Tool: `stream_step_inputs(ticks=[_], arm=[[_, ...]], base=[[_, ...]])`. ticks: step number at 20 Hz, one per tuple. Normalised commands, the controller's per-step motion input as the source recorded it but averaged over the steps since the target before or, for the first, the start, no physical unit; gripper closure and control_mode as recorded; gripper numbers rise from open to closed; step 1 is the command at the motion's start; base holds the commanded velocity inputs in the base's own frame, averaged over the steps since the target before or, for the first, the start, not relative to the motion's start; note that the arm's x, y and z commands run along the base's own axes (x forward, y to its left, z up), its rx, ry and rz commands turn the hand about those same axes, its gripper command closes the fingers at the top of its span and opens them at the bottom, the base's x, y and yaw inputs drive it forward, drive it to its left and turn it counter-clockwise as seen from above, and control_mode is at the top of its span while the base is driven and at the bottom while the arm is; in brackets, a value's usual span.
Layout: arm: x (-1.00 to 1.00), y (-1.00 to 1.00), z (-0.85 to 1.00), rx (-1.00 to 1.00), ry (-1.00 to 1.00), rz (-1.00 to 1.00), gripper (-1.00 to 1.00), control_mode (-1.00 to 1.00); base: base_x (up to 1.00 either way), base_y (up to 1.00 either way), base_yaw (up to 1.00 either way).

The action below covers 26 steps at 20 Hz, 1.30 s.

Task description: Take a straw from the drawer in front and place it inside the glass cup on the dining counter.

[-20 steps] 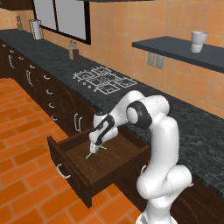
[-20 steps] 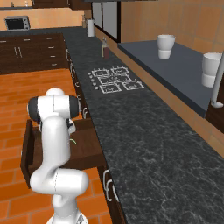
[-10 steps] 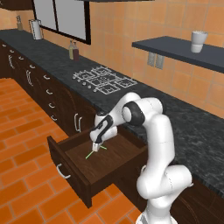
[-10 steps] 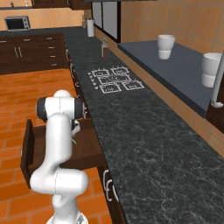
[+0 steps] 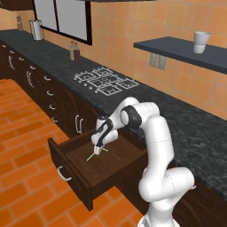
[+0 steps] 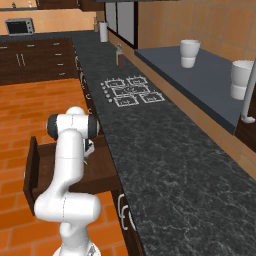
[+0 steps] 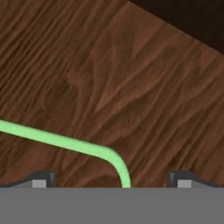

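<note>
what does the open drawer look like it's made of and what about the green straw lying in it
The drawer: dark-brown wood by the look, matte, with clear grain streaks across its floor in the hand view; its curved handle looks like silver metal. The straw: probably plastic, smooth and evenly light green, with a bend near one end. All of this is rendered, so these are looks only.

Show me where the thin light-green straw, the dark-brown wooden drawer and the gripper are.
thin light-green straw (image 7: 57, 141): hand view, straight part.
dark-brown wooden drawer (image 5: 71, 167): left base view, front panel.
gripper (image 5: 96, 151): left base view, between its fingertips.
</note>
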Motion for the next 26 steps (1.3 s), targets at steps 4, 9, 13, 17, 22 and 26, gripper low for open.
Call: stream_step_inputs(ticks=[4,9,13,17,22,26], arm=[[0.24,-0.03,-0.24,0.00,0.00,0.00,-1.00,-1.00],[0.07,-0.02,-0.31,0.00,0.00,0.00,-1.00,-1.00],[-0.44,0.00,-0.43,-0.01,-0.04,0.00,1.00,-1.00],[-0.61,0.00,-0.48,-0.02,-0.12,0.00,1.00,-1.00],[-0.33,0.00,-0.28,0.00,-0.06,0.00,1.00,-1.00],[-0.28,0.00,-0.02,0.00,0.00,0.00,1.00,-1.00]], base=[[0.00,0.00,0.00],[0.00,0.00,0.00],[0.00,0.00,0.00],[0.00,0.00,0.00],[0.00,0.00,0.00],[0.00,0.00,0.00]])
